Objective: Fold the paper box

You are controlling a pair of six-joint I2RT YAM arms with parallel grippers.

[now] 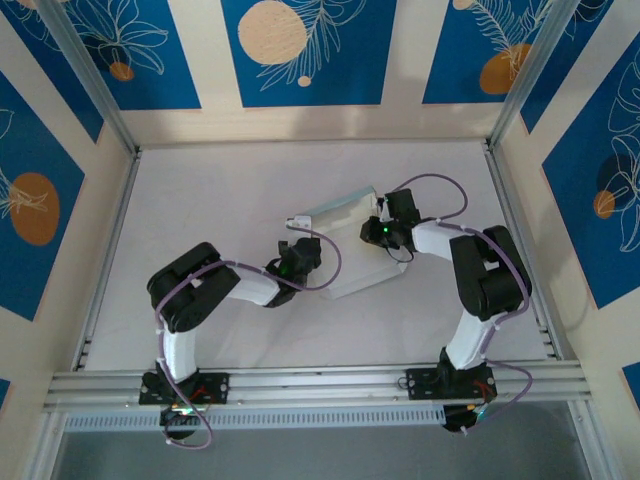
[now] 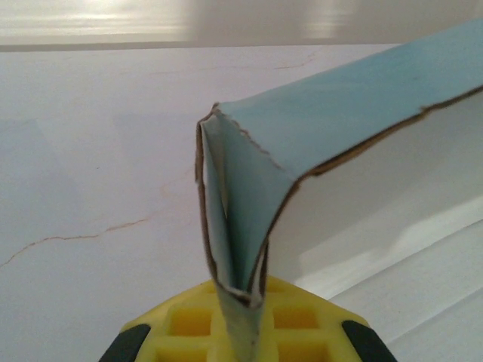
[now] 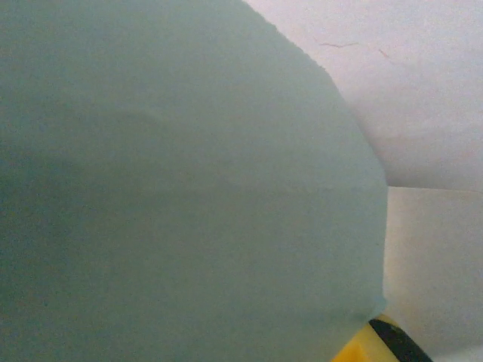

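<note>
As far as the left tool (image 2: 240, 326) goes, it's clenched tight on the paper box (image 1: 352, 262). The left wrist view has a doubled-over corner of card pinched right between its yellow fingers (image 2: 192, 305), with brown raw edges showing along the fold. From that pinch the card rises and bends off to the right as a pale blue-green panel, lifted clear of the desk (image 1: 220, 190).

The right tool (image 1: 382, 205) is trickier. It sits at the far right edge of the box, and its wrist camera has a big rounded flap of grey-green card right up close, with a bit of one yellow finger (image 3: 361, 351) poking in at the bottom right. Honestly can't tell if it's gripping the card or just pressed up next to it.

From above, the box lies about mid-desk between the two tools. The near part is flat and white, and the far-left strip is tilted up. White desk all round, blue leaf-print panels (image 1: 300, 50) on the walls behind.
</note>
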